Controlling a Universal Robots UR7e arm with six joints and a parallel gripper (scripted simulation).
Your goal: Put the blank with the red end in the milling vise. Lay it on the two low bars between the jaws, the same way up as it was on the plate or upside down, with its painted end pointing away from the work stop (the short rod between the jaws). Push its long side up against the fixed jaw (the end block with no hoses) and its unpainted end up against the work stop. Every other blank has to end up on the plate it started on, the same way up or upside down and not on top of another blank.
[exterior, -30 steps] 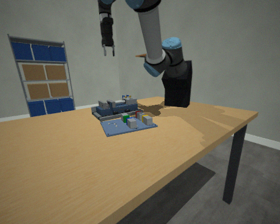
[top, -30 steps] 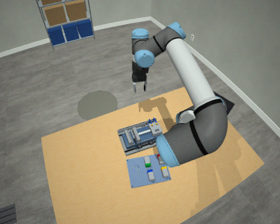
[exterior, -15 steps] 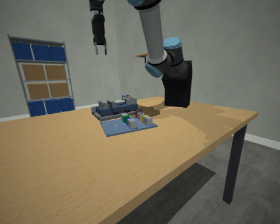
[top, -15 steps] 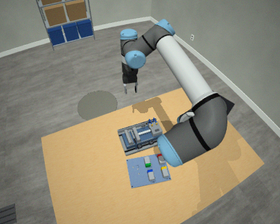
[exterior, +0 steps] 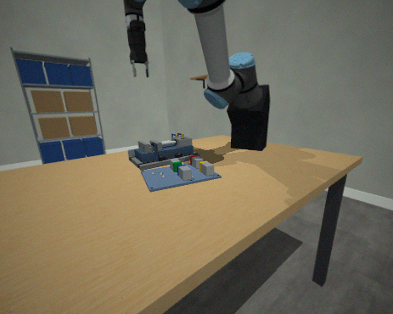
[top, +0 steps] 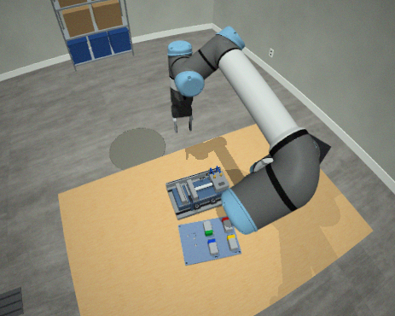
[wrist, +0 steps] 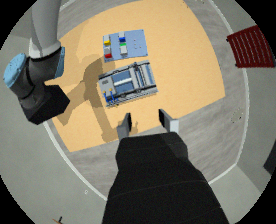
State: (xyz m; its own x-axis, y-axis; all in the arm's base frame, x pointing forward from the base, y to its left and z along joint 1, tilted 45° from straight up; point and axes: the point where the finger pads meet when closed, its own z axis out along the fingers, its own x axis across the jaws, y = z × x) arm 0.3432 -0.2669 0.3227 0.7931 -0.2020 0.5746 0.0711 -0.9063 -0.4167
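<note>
The red-ended blank (top: 228, 225) (exterior: 197, 161) (wrist: 108, 51) lies on the blue plate (top: 193, 254) (exterior: 159, 182) (wrist: 139, 51), beside the vise (top: 177, 212) (exterior: 170, 151) (wrist: 131, 82).

A pale wooden table (top: 128, 239) (exterior: 127, 221) (wrist: 189, 55) carries two things directly. The milling vise (top: 183, 204) (exterior: 167, 152) (wrist: 134, 90) lies flat on the wood. Just beside the vise, along one of its long sides, a thin blue plate (top: 194, 254) (exterior: 161, 183) (wrist: 139, 51) lies flat too, roughly in line with it.
</note>
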